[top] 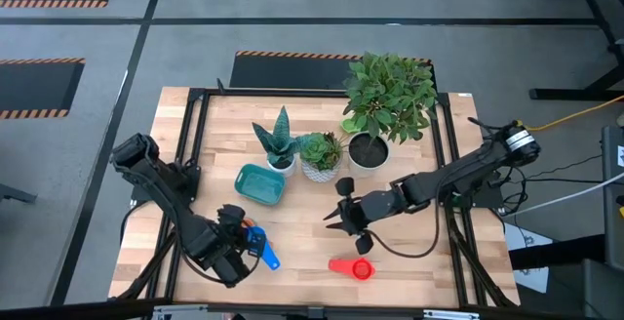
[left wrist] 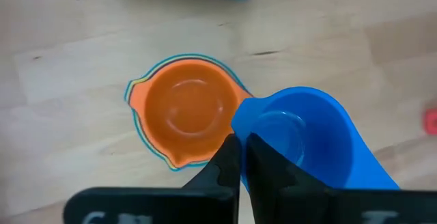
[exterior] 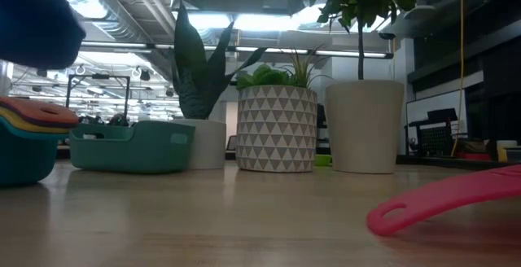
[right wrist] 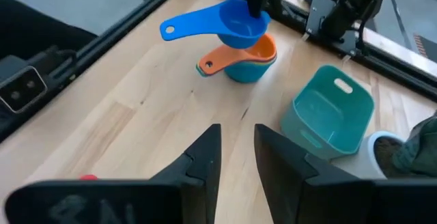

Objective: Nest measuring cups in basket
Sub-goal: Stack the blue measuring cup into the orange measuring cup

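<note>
High view: left gripper (top: 244, 234) clenched on the rim of a blue cup (left wrist: 311, 142), held just above the stacked cups (right wrist: 247, 61) near the empty basket (top: 260, 183). Right gripper (top: 351, 224) hangs released, mid-table. Red cup (top: 352, 267) lies apart.
</note>
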{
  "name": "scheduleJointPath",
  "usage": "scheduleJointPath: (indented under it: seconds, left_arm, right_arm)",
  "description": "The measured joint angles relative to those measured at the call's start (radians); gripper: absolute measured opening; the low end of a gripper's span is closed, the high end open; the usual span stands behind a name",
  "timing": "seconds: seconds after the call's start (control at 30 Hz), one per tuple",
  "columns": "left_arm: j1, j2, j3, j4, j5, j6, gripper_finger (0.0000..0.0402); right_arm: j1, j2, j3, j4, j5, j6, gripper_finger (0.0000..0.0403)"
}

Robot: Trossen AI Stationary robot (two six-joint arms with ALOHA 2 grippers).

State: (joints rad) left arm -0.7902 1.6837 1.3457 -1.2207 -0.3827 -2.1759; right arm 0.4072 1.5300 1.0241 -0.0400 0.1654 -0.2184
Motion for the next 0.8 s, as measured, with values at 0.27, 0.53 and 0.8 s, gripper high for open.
scheduleJointPath:
  seconds: [0.27,0.53,0.8]
  left_arm:
    - [0.0,0.026,0.0,-0.126,0.007,-0.047,0.0003]
    - [0.0,0.031,0.0,-0.185,0.079,-0.051,0.0005]
    - [0.014,0.035,0.0,-0.202,0.075,-0.056,0.0007]
  right_arm:
    - [-0.008,0.038,0.0,0.037,-0.001,0.003,0.0094]
    - [-0.008,0.037,0.0,0.06,-0.001,0.003,0.0094]
    - [-0.008,0.037,0.0,0.068,-0.001,0.003,0.0094]
